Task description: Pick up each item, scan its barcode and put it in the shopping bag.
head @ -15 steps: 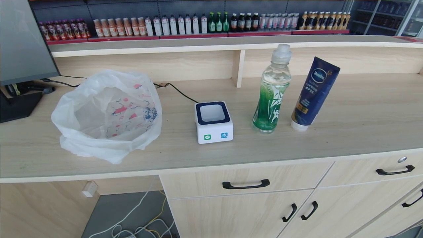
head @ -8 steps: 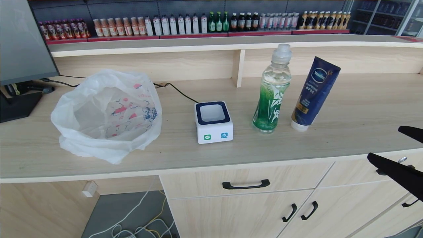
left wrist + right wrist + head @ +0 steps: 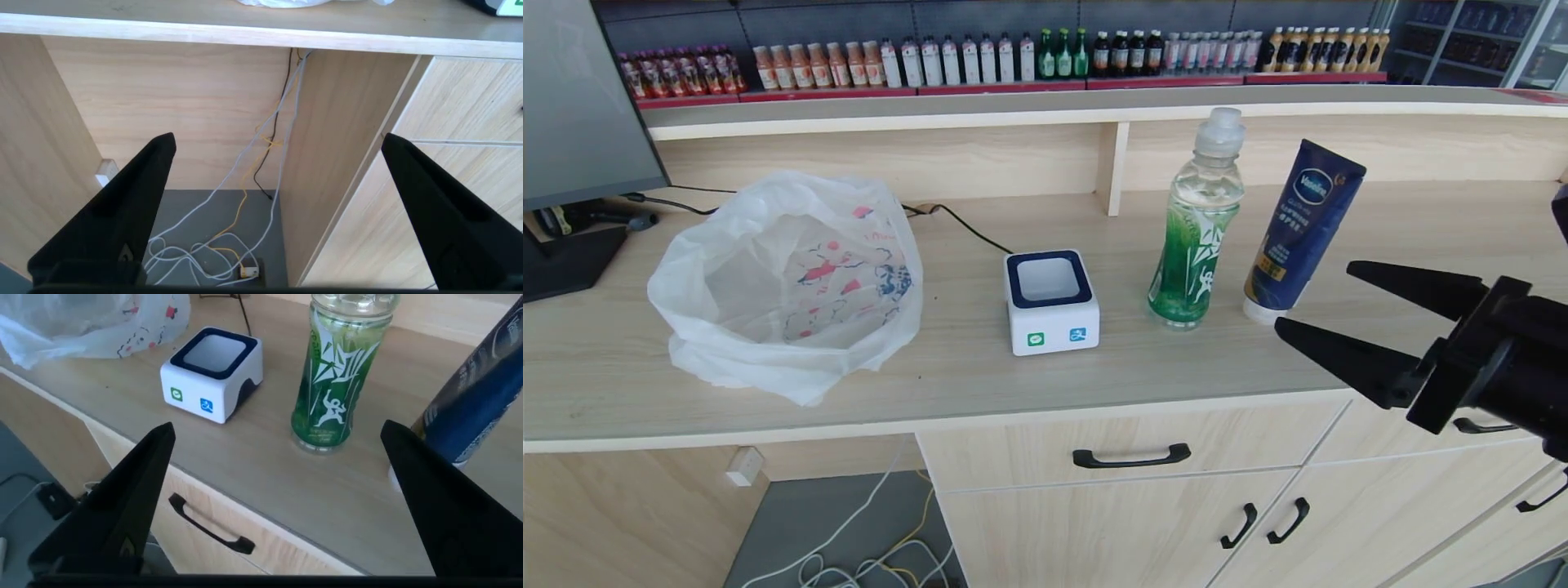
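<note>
Hovering right hand [image 3: 1312, 294], spread wide, near blue tube [image 3: 1303, 229], green-labelled bottle [image 3: 1194, 237].

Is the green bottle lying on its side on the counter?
No, the green bottle stands upright on the counter, between the scanner and the blue tube.

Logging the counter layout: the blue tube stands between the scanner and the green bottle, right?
No. The head view shows the green bottle standing between the scanner and the blue tube; the tube is outermost, on the robot's right.
</note>
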Controlling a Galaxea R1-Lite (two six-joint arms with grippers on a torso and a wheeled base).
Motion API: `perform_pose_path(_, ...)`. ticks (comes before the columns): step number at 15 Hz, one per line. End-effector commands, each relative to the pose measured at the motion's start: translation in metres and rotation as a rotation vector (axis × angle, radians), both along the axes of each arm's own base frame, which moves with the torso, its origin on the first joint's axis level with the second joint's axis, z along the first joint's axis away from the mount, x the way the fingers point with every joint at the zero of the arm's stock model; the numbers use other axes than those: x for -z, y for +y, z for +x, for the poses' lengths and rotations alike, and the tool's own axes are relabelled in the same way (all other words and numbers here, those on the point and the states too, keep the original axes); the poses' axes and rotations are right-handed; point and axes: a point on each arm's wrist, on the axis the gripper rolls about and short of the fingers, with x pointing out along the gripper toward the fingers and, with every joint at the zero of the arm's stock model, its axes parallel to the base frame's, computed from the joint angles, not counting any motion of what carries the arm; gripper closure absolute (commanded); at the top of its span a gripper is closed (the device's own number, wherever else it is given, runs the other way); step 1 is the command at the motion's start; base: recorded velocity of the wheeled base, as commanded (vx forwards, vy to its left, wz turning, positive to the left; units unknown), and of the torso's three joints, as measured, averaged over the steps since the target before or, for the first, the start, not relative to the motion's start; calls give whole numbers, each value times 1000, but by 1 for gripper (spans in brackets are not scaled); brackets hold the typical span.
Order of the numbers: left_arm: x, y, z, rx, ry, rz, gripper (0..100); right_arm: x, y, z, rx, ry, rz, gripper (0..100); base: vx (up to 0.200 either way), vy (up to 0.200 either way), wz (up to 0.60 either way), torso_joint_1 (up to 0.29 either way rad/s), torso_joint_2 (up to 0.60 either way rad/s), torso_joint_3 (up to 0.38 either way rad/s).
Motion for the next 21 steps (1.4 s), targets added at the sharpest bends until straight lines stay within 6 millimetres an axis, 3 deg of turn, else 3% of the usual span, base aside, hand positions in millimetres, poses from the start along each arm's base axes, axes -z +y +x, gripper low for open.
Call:
perform_pose_path(1, 0, 0, 0, -1, 0, 0, 0, 17, 21, 21, -19, 59, -20, 0, 0, 0, 0, 0, 0, 0)
perform_pose_path(6, 0, 0, 0, -1, 0, 0, 0, 33, 46, 49, -22, 33, -7, 0, 0, 0, 0, 0, 0, 0)
perform_pose_path(9, 0, 0, 0, -1, 0, 0, 0, 44, 64, 72, 113, -56, 48, 0, 0, 0, 0, 0, 0, 0)
perform_pose_path(12, 0, 0, 0, -1, 0, 0, 0, 45, 84, 74, 159, -59, 54, 0, 0, 0, 0, 0, 0, 0)
perform_pose_path(15, 0, 0, 0, -1, 0, 0, 0, 49, 85, 76, 245, -51, 54, 0, 0, 0, 0, 0, 0, 0)
perform_pose_path(17, 0, 0, 0, -1, 0, 0, 0, 46, 96, 71, 270, -70, 83, 0, 0, 0, 0, 0, 0, 0)
perform_pose_path(21, 0, 0, 0, -1, 0, 0, 0, 42, 104, 84, 337, -117, 144, 0, 0, 0, 0, 0, 0, 0)
